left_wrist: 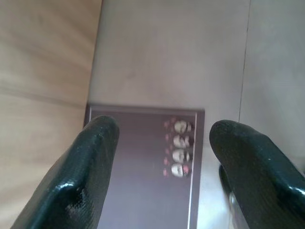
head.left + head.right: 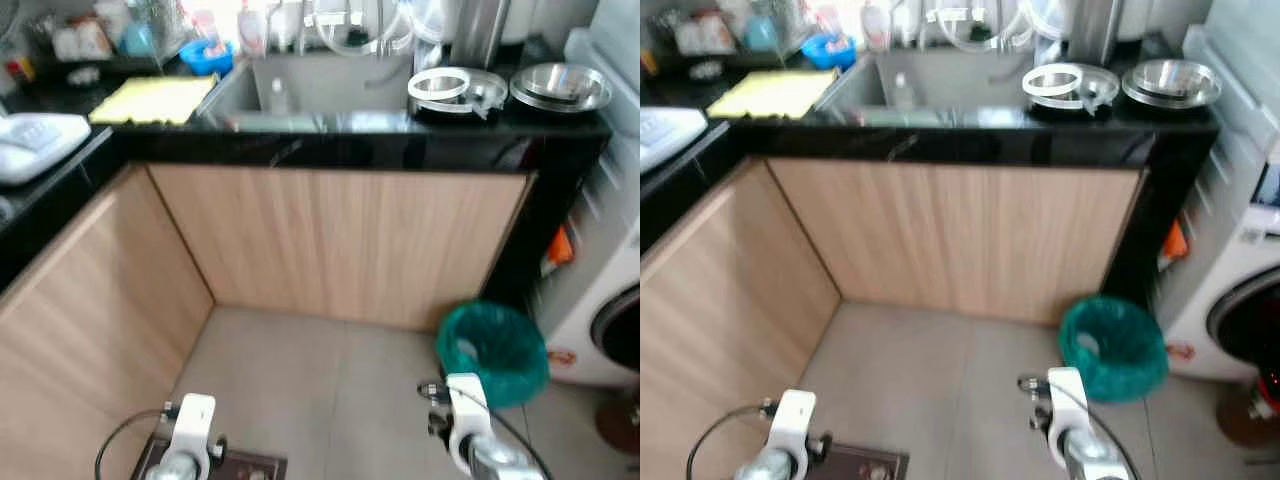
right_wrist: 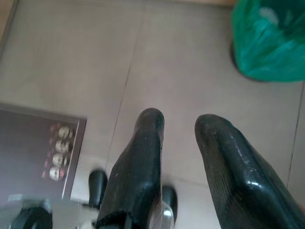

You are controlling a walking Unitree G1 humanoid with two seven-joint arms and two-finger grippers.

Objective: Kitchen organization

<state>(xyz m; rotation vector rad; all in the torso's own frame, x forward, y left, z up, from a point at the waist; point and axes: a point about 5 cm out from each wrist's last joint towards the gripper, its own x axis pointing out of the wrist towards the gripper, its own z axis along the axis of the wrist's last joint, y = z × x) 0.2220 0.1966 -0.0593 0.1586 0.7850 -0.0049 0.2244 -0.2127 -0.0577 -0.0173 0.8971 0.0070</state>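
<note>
- Left gripper: hangs high over the floor, fingers spread wide with nothing between them. Below it lies a dark brown floor mat with a small printed pattern, against the base of the left cabinet.
- Right gripper: also high over the tiled floor, fingers a narrow gap apart, holding nothing. The mat's corner lies to its side.
- Both silver wrists sit at the near edge of the head views, left and right.
- Green-lined bin: on the floor just beyond the right wrist, beside the white washing machine.
- Wood-front cabinets form a corner, under a black countertop.
- On the counter: yellow cloth left of the sink; right of the sink a white ring-shaped item and a steel bowl. A white object lies on the left counter.
- Far items behind the sink are blurred; a blue container can be made out.
</note>
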